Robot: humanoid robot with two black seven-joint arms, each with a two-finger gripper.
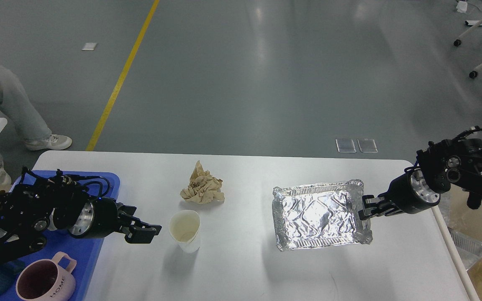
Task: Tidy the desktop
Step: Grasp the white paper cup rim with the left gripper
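From the head view you see your right gripper [365, 207] clamped on the right rim of one foil tray [320, 215], lifted tilted above the right half of the desktop [241, 271]. Your left gripper [142, 228] is parted wide and empty near the left edge, just beside one paper cup [185, 230]. One crumpled paper ball [202, 188] sits behind it. One pink mug [46, 281] rests in the blue tray [94, 246] at the front-left corner.

Wide white matte desktop [241, 267], rounded corners
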